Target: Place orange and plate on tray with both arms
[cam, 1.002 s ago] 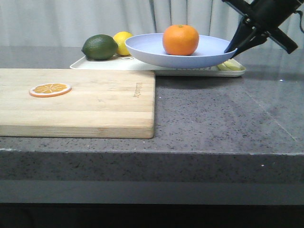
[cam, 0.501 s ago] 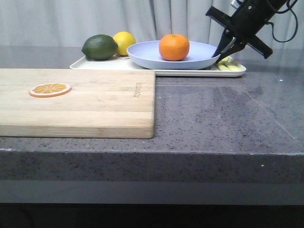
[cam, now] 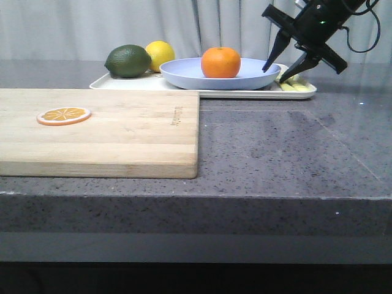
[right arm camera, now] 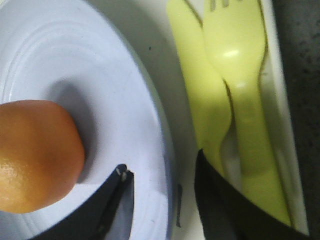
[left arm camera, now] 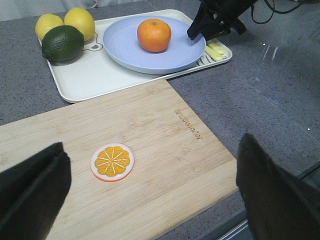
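- Release step imo: plate (cam: 222, 76) w/ orange (cam: 220, 62) in it sits flat on the tray (cam: 202, 92), near its fork end.
- Right gripper (cam: 283, 64) fingers spread open, straddling the plate rim. Left gripper (left arm camera: 150, 190) open too, over the cutting board (cam: 98, 131).
- Next: back right arm off w/o bumping the rim.
- Vs 0.5 s ago: fingers were pinched on the rim, now let go.

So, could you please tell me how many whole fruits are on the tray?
3. The orange sits on the plate; the avocado and lemon lie together at the tray's far-left end. A second yellow fruit shows only from the left wrist, possibly a fourth.
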Robot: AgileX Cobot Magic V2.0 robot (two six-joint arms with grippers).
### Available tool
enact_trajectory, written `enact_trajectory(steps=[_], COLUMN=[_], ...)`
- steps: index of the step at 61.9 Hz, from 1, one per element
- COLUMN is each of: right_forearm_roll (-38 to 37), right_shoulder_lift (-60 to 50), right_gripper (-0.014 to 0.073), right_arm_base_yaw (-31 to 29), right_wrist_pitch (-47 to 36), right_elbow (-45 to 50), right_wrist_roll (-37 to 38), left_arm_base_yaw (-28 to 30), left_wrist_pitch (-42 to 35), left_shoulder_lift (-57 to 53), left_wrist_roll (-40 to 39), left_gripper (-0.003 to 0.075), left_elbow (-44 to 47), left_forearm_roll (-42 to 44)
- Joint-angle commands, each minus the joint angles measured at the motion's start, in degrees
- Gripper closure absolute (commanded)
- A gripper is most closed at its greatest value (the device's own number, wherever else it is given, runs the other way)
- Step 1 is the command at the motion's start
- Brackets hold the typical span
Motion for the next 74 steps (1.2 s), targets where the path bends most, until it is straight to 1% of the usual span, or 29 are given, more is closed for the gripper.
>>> enact_trajectory(steps=[1,12,22,32,39,43,47,52,66,74], right_forearm_roll=[2.3,1.8,-3.4,-8.3,-15.6,-18.8,-19.8,-19.9,-19.9,-20.2], right_shoulder_lift=[-5.5,-9.6,-14.7,-21.9,-29.2,-34.0,-38.8,-46.5,-68.8,-80.6], right_gripper=[0.0244,0.0244,0.0244,0.0244,0.0244,0.0244,0.0244,0.0244,0.0244,0.0244], right_arm_base_yaw=[-0.1,-0.1,-0.1,0.2,1.4,2.3,2.5,2.6,2.6,2.6], right_wrist_pitch=[-1.3,-1.6,-0.1,2.7,3.8,3.9,3.2,0.4,-13.2,-17.9], right_elbow=[-1.9,-1.9,-1.9,-1.9,-1.1,1.1,5.6,14.1,44.9,59.8], right_wrist_roll=[-0.2,-0.2,-0.7,-6.7,-11.0,-12.6,-13.5,-14.2,-22.0,-23.1], left_arm_base_yaw=[-0.3,-0.3,-0.3,-0.3,-0.3,-0.3,-0.3,-0.3,-0.3,-0.3], left_wrist_pitch=[-4.2,-4.3,-4.5,-4.7,-4.7,-4.7,-4.7,-4.7,-4.7,-4.7], left_shoulder_lift=[0.0,0.0,0.0,0.0,0.0,0.0,0.0,0.0,0.0,0.0], left_wrist_roll=[0.1,0.1,0.1,0.1,0.1,0.1,0.1,0.1,0.1,0.1], left_gripper=[0.0069,0.0069,0.0069,0.0069,0.0069,0.0069,0.0069,0.0069,0.0069,0.0069], left_elbow=[-1.6,-1.6,-1.6,-1.6,-1.6,-1.6,-1.6,-1.6,-1.6,-1.5], left_forearm_roll=[-1.4,-1.4,-1.4,-1.4,-1.4,-1.4,-1.4,-1.4,-1.4,-1.4])
